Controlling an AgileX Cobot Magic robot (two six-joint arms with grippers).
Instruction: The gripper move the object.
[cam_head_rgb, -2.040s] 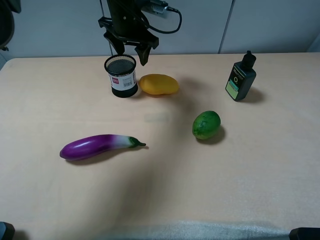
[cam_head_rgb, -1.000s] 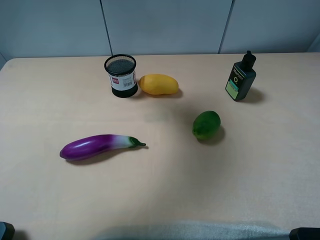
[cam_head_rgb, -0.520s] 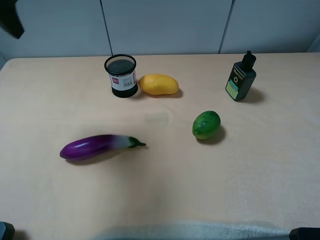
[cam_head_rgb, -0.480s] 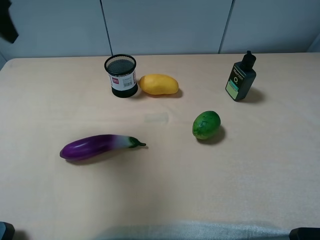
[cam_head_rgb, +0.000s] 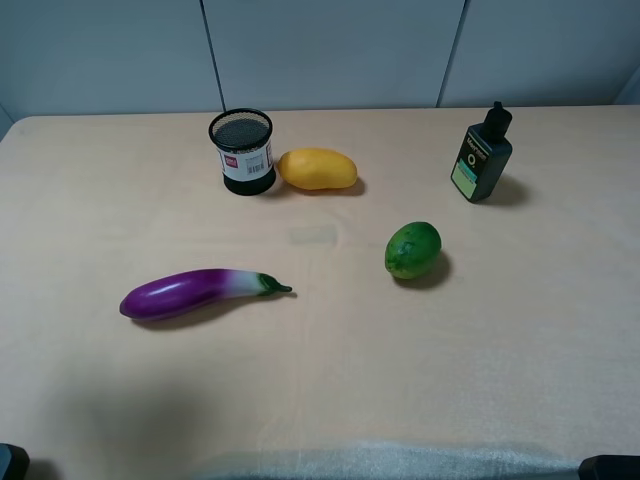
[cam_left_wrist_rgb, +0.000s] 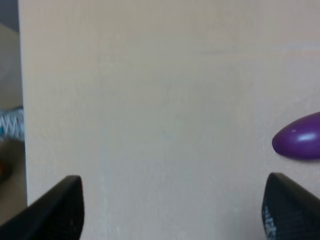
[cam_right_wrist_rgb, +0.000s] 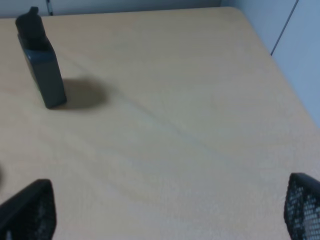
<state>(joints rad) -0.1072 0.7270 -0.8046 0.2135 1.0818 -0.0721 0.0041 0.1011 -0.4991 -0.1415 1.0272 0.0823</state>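
The black mesh pen cup (cam_head_rgb: 242, 152), with a white label, stands upright at the back left of the table, next to a yellow mango (cam_head_rgb: 317, 169). Neither gripper shows in the high view. In the left wrist view my left gripper (cam_left_wrist_rgb: 175, 210) is open and empty over bare table by the table's edge, and the tip of a purple eggplant (cam_left_wrist_rgb: 300, 142) shows beside one finger. In the right wrist view my right gripper (cam_right_wrist_rgb: 165, 212) is open and empty above the table. The pen cup shows in neither wrist view.
The purple eggplant (cam_head_rgb: 195, 293) lies front left. A green lime-like fruit (cam_head_rgb: 413, 250) sits right of centre. A dark green-labelled bottle (cam_head_rgb: 482, 155) stands back right and also shows in the right wrist view (cam_right_wrist_rgb: 42, 65). The table edge (cam_left_wrist_rgb: 21, 125) runs beside the left gripper.
The arm that hung open over the pen cup two seconds ago has pulled away to the left, out of the high view. The pen cup and the other objects have not moved.
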